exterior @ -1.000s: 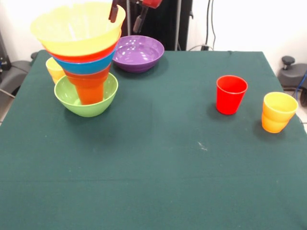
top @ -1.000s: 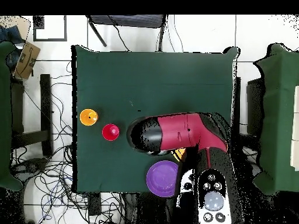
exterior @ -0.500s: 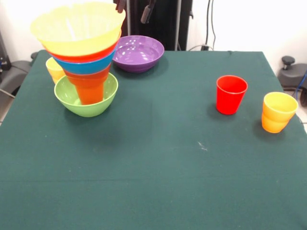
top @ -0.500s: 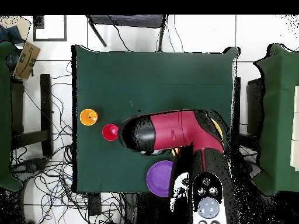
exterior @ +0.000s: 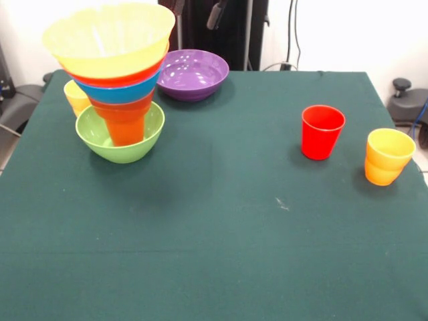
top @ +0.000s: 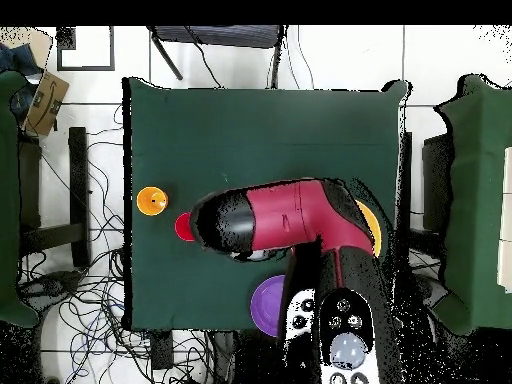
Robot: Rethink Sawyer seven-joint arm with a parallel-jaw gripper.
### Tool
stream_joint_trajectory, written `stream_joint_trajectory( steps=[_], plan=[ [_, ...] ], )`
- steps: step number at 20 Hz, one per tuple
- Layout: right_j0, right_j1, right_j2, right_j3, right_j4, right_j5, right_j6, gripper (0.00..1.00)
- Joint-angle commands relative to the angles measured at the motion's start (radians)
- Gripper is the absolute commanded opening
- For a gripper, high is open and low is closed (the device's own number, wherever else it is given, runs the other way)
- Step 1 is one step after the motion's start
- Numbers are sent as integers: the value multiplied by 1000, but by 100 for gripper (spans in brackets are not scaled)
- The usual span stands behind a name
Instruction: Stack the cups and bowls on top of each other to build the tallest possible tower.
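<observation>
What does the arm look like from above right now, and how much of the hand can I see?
From overhead, the arm is a thick rounded body, glossy red with a black end cap and black joints. Its base is black with round grey caps. In the front view, only two dark fingertips of the hand show at the top edge.

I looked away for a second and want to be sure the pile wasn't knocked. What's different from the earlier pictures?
Only the arm moved: in the overhead view it swung leftward, now covering most of the red cup and more of the purple bowl. In the front view the tool drifted rightward and up, away from the tower. Tower, cups and bowls kept their places.
</observation>
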Motion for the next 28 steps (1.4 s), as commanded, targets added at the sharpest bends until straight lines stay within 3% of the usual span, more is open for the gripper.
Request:
stream_joint_trajectory(
  steps=[1,17,28],
  plan=[
    [29,69,118,-84,23,67,-122,100],
    [69,195,161,-226,14,-18,-60,100],
    [98,237,161,-347,33,90,-61,100]
  ],
)
